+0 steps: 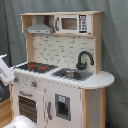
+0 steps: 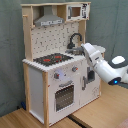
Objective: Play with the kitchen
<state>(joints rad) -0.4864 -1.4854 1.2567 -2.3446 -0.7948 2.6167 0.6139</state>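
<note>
**Arm comes down in front of the kitchen**

Your arm point(image 2: 102, 65) reaches in from the second exterior view's right, its white forearm slanting up and toward the countertop of the kitchen point(image 2: 52, 65), the white and light-wood toy that fills both exterior views. The far end of the arm sits level with the counter, out in front of the kitchen, only overlapping the sink corner in the second exterior view. The jaws themselves are hard to make out there, so you cannot tell whether they stand apart or together.

The relation to watch: the kitchen's counter runs long from the black-red stovetop point(image 2: 50, 59) at the second exterior view's left to the sink at the second exterior view's right, and your arm is out in front of the kitchen. The stovetop, the knobs point(image 2: 65, 74) on the front panel and the oven door point(image 2: 65, 96) all lie to the left of the arm's tip in that view and lower on the cabinet face. The grey hood point(image 2: 49, 21) and upper shelf sit well above.

In the first exterior view only a white piece of the arm shows at the first exterior view's left edge, near the stovetop corner point(image 1: 37, 66), while the faucet point(image 1: 84, 59) and sink basin point(image 1: 72, 74) stand clear.

The knobs and oven door look nearer for you to handle than the faucet; reaching the knobs would likely mean dropping lower first.
</note>
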